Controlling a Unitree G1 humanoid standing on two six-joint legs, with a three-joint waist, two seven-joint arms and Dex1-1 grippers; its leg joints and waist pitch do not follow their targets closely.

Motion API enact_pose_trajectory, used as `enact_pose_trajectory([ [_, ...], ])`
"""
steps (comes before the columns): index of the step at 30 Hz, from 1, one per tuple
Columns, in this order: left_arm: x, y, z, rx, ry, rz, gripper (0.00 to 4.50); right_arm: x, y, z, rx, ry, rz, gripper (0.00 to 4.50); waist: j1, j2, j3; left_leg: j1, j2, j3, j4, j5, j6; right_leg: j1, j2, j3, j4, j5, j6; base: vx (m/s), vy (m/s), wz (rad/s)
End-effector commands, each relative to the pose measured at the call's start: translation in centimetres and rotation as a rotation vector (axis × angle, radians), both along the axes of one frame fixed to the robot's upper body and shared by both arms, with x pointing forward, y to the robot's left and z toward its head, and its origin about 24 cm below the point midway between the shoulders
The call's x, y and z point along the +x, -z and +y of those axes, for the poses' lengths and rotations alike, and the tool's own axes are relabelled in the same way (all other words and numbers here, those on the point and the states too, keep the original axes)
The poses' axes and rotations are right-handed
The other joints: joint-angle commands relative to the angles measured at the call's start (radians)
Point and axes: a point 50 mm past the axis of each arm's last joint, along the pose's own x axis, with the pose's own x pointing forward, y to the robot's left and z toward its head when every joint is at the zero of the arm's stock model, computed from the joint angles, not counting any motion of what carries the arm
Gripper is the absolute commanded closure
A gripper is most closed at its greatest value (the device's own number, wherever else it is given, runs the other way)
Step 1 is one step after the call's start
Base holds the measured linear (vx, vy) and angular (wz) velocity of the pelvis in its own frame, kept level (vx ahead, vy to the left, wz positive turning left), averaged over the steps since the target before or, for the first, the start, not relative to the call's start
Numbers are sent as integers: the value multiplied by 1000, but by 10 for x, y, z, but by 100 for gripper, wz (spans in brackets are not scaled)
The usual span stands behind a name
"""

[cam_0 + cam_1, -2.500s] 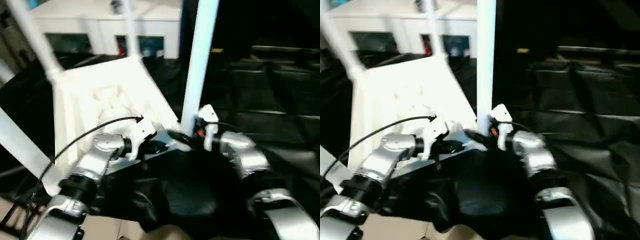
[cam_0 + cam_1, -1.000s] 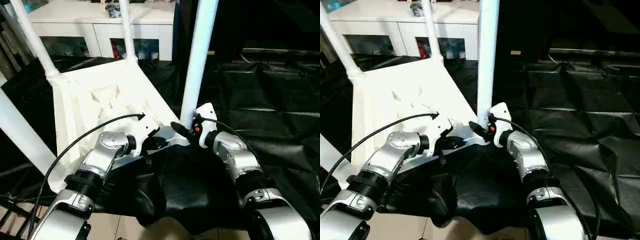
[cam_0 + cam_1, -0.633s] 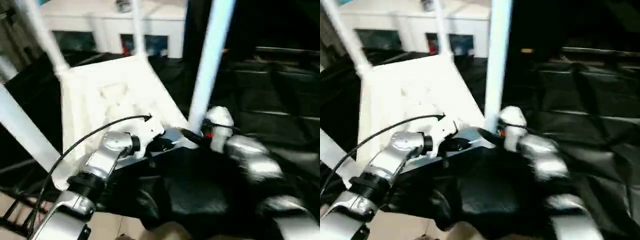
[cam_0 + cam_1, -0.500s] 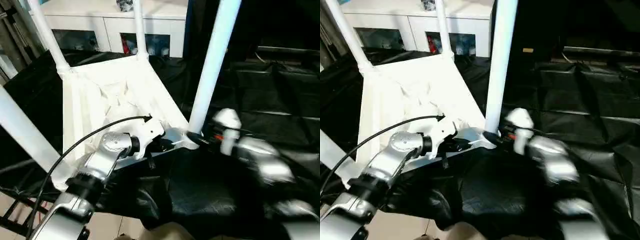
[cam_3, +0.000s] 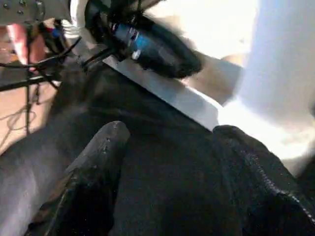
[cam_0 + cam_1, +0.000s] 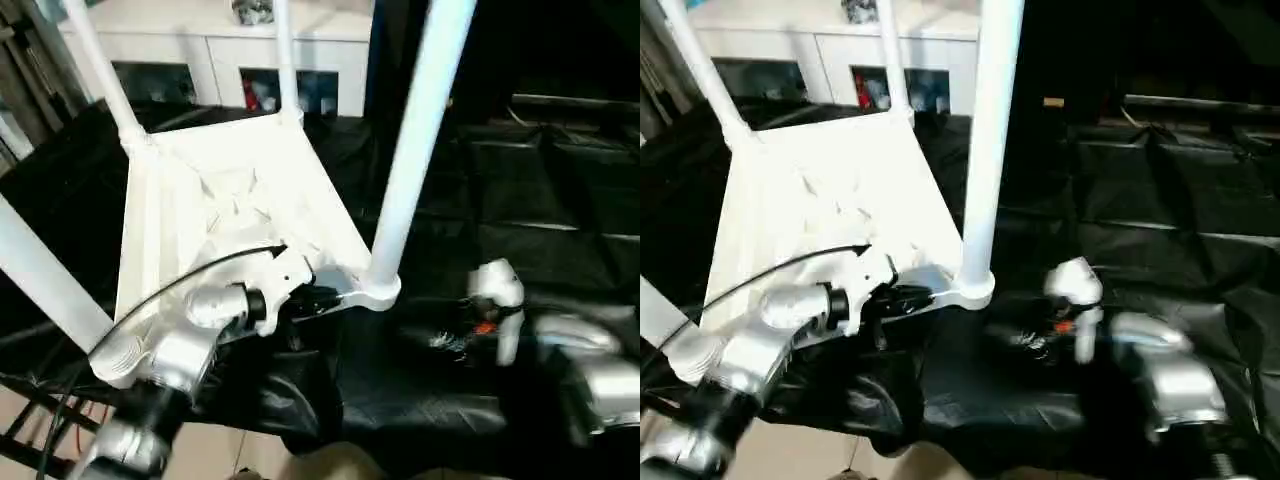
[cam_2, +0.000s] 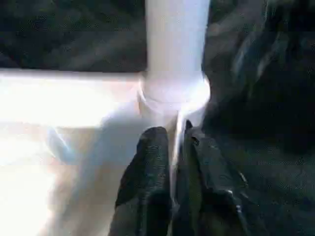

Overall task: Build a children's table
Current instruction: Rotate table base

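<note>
The children's table lies upside down: its white ribbed tabletop (image 6: 220, 190) rests on black cloth with four white legs standing up. The nearest leg (image 6: 415, 130) sits in the corner socket (image 6: 380, 290). My left gripper (image 6: 322, 298) is at the tabletop's near rim just beside that socket. In the left wrist view its black fingers (image 7: 152, 157) pinch the thin white rim (image 7: 174, 142) between them. My right gripper (image 5: 177, 162) hangs open over the cloth, a short way right of the socket, with nothing between its fingers (image 5: 98, 157).
A white cabinet with glass doors (image 6: 200, 40) stands behind the table. Crumpled black cloth (image 6: 540, 200) covers the work surface to the right. The cloth's near edge drops to a tan floor (image 6: 30, 440) at the bottom left.
My right gripper has pulled back from the base of the near leg, to the right and towards me. The left gripper has stayed at the rim. The camera has shifted a little.
</note>
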Motion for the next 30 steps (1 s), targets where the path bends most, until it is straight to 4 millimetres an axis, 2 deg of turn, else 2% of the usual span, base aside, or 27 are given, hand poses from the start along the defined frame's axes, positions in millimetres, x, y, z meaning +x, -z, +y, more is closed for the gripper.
enact_pose_trajectory([
  [1,-3,-8,5,-38,-30,-6,341,2,-4,7,8,-4,-13,145,0,-17,-61,-2,15,6,-70,-243,70,53,-35,31,-87,-334,-183,0,0,0],
  [3,-11,-13,9,-71,-53,-1,337,7,-3,17,17,14,-15,145,-1,-16,-61,-3,15,5,-71,-246,65,53,-35,31,-85,-334,-183,0,0,0],
  [5,-21,-13,15,-80,-69,14,326,11,-2,25,22,38,-13,145,-2,-21,-60,-3,13,7,-71,-239,63,52,-32,32,-87,-333,-175,0,0,0],
  [7,-35,-10,22,-81,-81,46,301,18,0,33,16,80,-18,145,-4,-16,-59,-5,13,5,-73,-243,56,52,-34,31,-84,-345,-172,0,0,0],
  [8,-40,-9,25,-83,-84,59,296,22,1,35,11,104,-23,145,-8,-19,-57,-5,13,4,-75,-249,53,50,-34,31,-85,-359,-170,0,0,0],
  [9,-50,-8,30,-88,-88,82,295,30,2,38,-1,161,-30,145,-11,-23,-58,-4,14,4,-74,-258,44,47,-36,32,-82,-371,-173,0,0,0],
  [11,-58,-7,35,-93,-96,100,281,37,3,39,-10,217,-35,145,-19,-19,-53,2,12,5,-78,-292,31,40,-31,31,-90,-418,-163,0,0,0],
  [13,-68,-6,41,-96,-103,121,257,47,5,40,-22,292,-28,145,-18,-15,-53,10,12,6,-76,-317,22,36,-29,33,-95,-423,-156,0,0,0],
  [14,-75,-5,45,-89,-102,141,257,54,7,40,-38,352,-26,145,-21,-30,-50,11,12,7,-78,-332,21,34,-27,34,-95,-413,-159,0,0,0],
  [15,-85,-4,51,-78,-96,176,247,64,9,43,-48,437,-10,145,-23,-24,-49,1,12,-1,-84,-336,14,41,-33,32,-85,-429,-163,0,0,0],
  [16,-87,-3,52,-75,-95,182,235,66,9,44,-50,453,-7,145,-26,-22,-47,0,12,-1,-86,-346,9,39,-33,31,-87,-452,-157,0,0,0],
  [17,-91,-3,55,-71,-96,194,223,70,10,45,-56,486,-5,145,-30,-19,-47,8,11,-1,-83,-370,-2,34,-32,31,-92,-481,-143,0,0,0],
  [18,-97,-2,61,-64,-98,216,215,76,11,47,-75,541,-10,145,-29,-25,-48,15,11,3,-81,-371,-11,28,-30,34,-94,-449,-143,0,0,0],
  [19,-100,-2,63,-62,-98,226,208,78,12,47,-85,564,-13,145,-29,-22,-49,13,11,1,-82,-372,-13,29,-28,35,-88,-428,-151,0,0,0],
  [20,-104,-2,67,-54,-94,240,208,81,13,47,-96,592,-10,145,-29,-21,-48,11,10,2,-83,-376,-14,31,-25,35,-86,-408,-150,0,0,0],
  [21,-109,-2,71,-47,-85,258,197,83,14,47,-109,615,-10,145,-28,-22,-48,14,10,2,-83,-384,-17,30,-25,35,-85,-396,-155,0,0,0],
  [22,-112,-2,73,-40,-81,268,176,84,14,46,-117,627,-11,145,-30,-23,-49,10,9,2,-84,-385,-17,33,-25,34,-83,-392,-155,0,0,0],
  [23,-117,-2,77,-30,-73,284,176,86,15,45,-132,646,-13,145,-26,-22,-50,14,10,2,-83,-384,-17,32,-25,35,-83,-375,-156,0,0,0],
  [25,-128,0,90,-5,-66,328,165,90,16,38,-163,702,-21,145,-28,-23,-50,12,9,3,-83,-385,-16,34,-25,36,-79,-362,-163,0,0,0],
  [26,-128,0,90,-5,-66,328,165,90,16,38,-163,702,-21,145,-28,-23,-50,12,9,3,-83,-385,-16,34,-25,36,-79,-362,-163,0,0,0],
  [27,-137,0,103,16,-83,358,158,95,15,29,-179,768,-29,145,-27,-20,-50,16,9,6,-82,-394,-17,29,-22,37,-79,-354,-166,0,0,0],
  [28,-138,-1,106,22,-93,362,132,96,15,26,-183,783,-32,145,-29,-20,-49,14,8,5,-83,-398,-18,31,-21,37,-78,-353,-169,0,0,0],
  [30,-145,-4,127,48,-150,370,127,100,13,12,-201,852,-49,145,-26,-20,-49,19,9,8,-81,-405,-19,26,-19,38,-79,-350,-170,0,0,0],
])
